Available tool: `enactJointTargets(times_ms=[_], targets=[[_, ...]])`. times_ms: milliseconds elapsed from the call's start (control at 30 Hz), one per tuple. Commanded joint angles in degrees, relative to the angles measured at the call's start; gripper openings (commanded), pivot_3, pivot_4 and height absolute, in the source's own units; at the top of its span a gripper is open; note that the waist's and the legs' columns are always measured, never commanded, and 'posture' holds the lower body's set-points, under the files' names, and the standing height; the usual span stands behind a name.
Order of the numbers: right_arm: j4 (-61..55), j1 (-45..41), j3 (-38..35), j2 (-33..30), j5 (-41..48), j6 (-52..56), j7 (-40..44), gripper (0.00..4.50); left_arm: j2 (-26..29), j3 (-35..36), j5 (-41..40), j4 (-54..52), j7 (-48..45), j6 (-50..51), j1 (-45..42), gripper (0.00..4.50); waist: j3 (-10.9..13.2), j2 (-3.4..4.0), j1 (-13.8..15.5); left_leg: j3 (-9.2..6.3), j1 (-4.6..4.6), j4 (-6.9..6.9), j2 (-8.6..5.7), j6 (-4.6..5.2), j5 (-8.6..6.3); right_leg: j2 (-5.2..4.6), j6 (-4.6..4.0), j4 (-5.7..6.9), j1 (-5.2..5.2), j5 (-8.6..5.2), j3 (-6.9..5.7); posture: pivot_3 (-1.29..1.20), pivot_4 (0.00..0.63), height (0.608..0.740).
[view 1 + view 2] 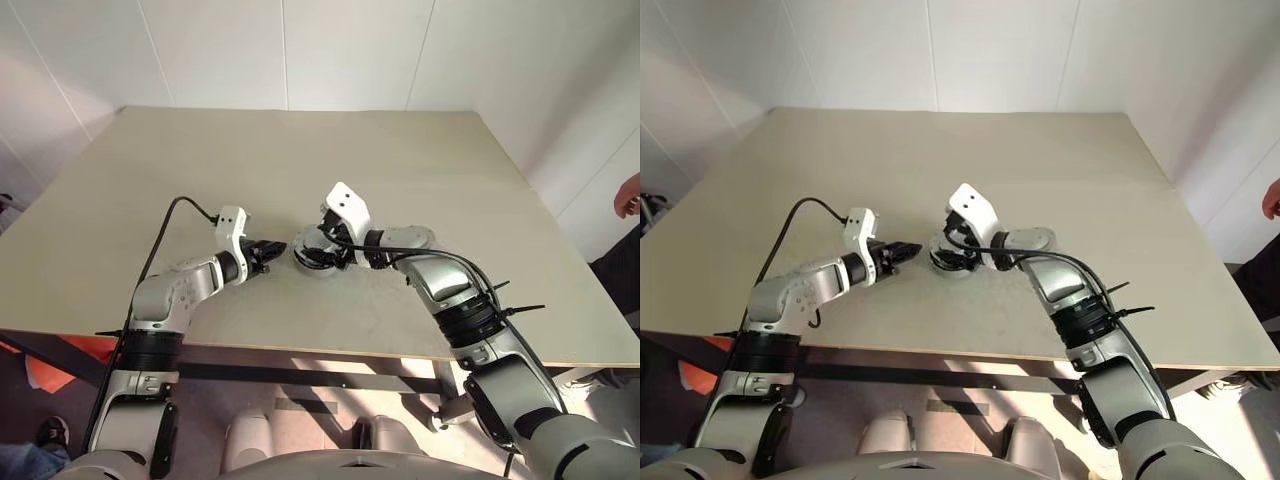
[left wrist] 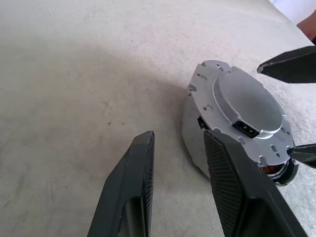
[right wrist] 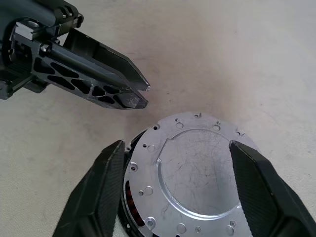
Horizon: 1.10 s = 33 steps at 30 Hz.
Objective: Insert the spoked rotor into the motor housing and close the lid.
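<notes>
Bright, even daylight covers the table [image 1: 300, 160], and sunlit patches fall on the floor beneath its near edge. In the wrist views the lid [image 3: 197, 168] shows a soft sheen without harsh glare, with a diffuse shadow on the tabletop beside it. The head views bend lines toward their edges; all pictures are sharp.
</notes>
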Motion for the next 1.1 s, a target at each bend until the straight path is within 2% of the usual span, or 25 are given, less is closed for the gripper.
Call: enactJointTargets(times_ms=[33,633,700,800,1100], targets=[[1.34,-2.41,-1.03,0.73,-1.05,-3.09,-1.76,4.46,0.67,0.69,0.02,-1.56,-0.35,-0.9,-0.75,1.73,0.0,0.0,0.0,0.0,-0.01,0.0,0.0,-0.01,0.0,0.0,0.0,-0.02,0.0,0.0,0.0,0.0,0.0,0.74],[8.01,-2.12,-2.11,2.04,-1.8,-3.94,-3.21,4.46,1.43,0.55,0.08,-2.03,-0.44,-0.58,-0.64,1.73,0.0,0.0,-0.02,0.0,0.03,-0.02,0.0,0.02,-0.01,0.01,0.0,-0.03,0.04,0.0,0.0,0.0,0.0,0.74],[7.79,-2.01,-2.42,1.92,-1.6,-3.61,-3.06,4.09,1.47,0.47,0.09,-1.97,-0.47,-0.59,-0.74,1.73,0.0,0.0,-0.02,0.0,0.03,-0.02,0.0,0.02,-0.01,0.01,0.0,-0.03,0.04,0.0,0.01,0.0,0.0,0.74],[6.05,-1.81,-2.66,1.5,-1.05,-2.6,-1.94,3.19,1.55,0.43,0.08,-2.0,-0.56,-0.6,-0.73,1.73,0.0,0.0,-0.01,0.0,0.03,-0.02,0.0,0.02,-0.01,0.01,0.0,-0.03,0.04,0.0,0.0,0.0,0.0,0.74],[-3.68,-1.9,-3.57,-0.18,2.37,3.03,2.27,3.17,2.3,0.74,0.25,-1.25,-0.94,-0.87,-0.41,1.73,0.0,0.0,0.06,0.0,-0.02,-0.09,0.0,-0.01,0.01,0.01,0.0,-0.12,0.02,0.0,-0.02,0.0,0.0,0.74]])
